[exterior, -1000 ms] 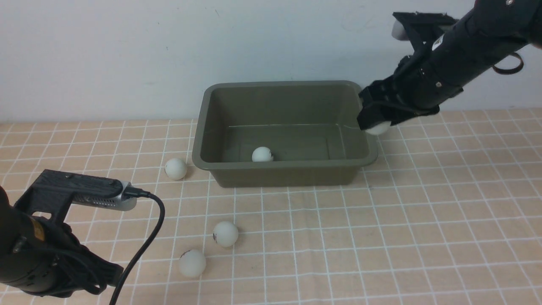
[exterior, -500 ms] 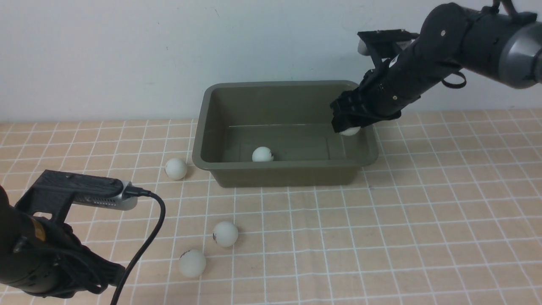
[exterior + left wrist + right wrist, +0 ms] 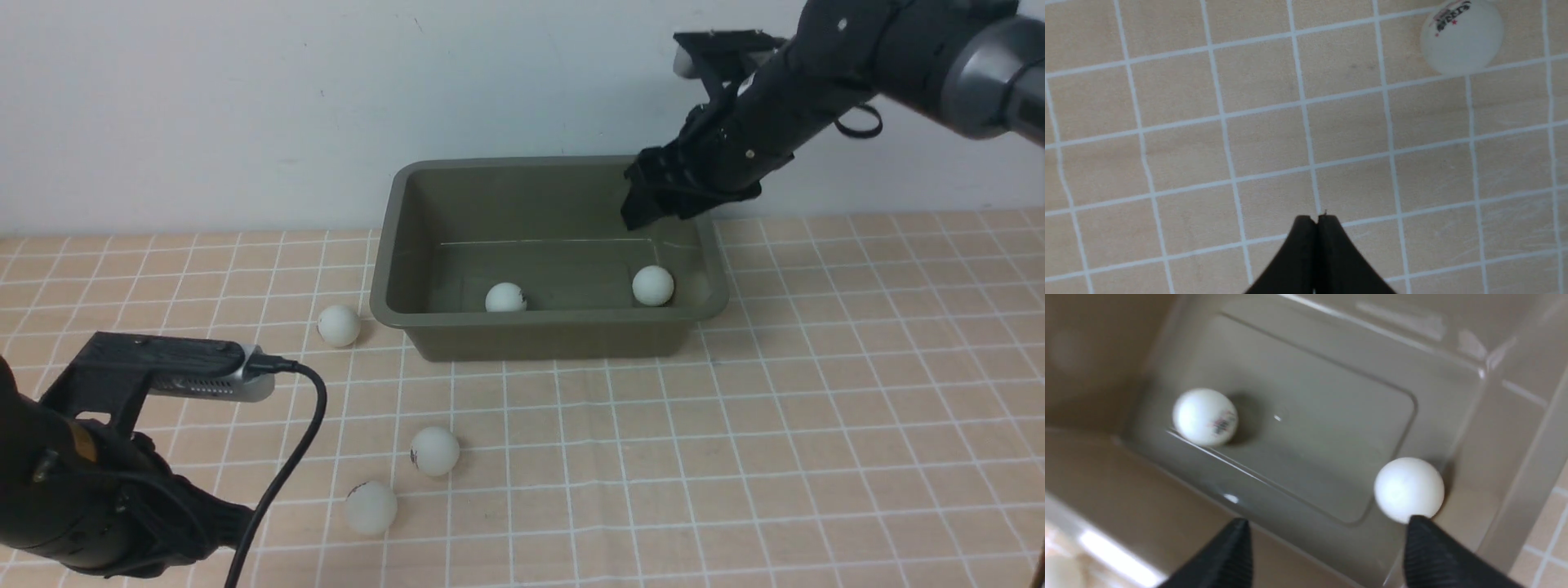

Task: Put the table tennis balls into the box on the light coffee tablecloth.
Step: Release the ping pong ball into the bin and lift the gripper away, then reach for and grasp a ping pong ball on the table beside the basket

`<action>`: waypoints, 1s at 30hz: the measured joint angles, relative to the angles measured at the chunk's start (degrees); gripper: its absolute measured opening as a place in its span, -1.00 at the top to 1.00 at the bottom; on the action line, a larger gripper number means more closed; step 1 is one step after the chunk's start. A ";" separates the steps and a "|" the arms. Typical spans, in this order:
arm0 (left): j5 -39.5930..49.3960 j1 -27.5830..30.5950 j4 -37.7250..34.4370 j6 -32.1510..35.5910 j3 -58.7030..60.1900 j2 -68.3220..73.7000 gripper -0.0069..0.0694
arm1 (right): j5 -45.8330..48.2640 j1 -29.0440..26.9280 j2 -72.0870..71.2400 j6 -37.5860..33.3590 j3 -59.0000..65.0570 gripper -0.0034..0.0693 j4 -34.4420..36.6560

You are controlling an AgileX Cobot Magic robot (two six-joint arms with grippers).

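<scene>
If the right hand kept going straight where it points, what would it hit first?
The right hand would probably meet the box floor; the nearer table tennis ball lies close beside that line, depth is unclear.

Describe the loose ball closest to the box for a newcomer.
Find the dark olive box at the tablecloth's far side. A white ball sits just off its near left corner. The other two loose balls lie together, much nearer the robot.

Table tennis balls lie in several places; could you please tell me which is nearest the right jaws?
The ball at the box's right end, below those open jaws; the other boxed ball sits mid-box, and three balls lie outside on the cloth.
</scene>
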 joint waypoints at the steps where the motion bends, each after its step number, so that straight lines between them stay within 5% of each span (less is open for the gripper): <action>1: -0.06 0.00 -0.34 0.26 0.00 0.00 1.00 | 0.36 0.00 -0.11 0.00 -0.34 -0.14 -0.12; 7: -0.90 -0.40 -14.05 13.13 0.00 0.00 1.00 | 8.31 0.00 -6.86 -0.19 -7.23 0.77 -6.76; 9: -1.14 -1.53 -17.62 17.09 0.00 0.00 1.00 | 9.51 0.00 -9.48 -0.19 -7.22 0.89 -8.63; 19: -5.47 -16.14 -22.27 20.25 0.00 0.00 1.00 | 11.37 0.00 -24.10 -0.19 -7.22 0.95 -10.89; 25: -10.63 -21.35 -15.25 10.29 0.00 0.00 1.00 | 11.55 0.00 -38.10 0.71 -1.52 0.95 -11.72; 30: -11.50 -21.35 -1.99 -3.35 0.00 0.00 1.00 | 11.55 0.00 -50.85 1.44 14.50 0.95 -13.77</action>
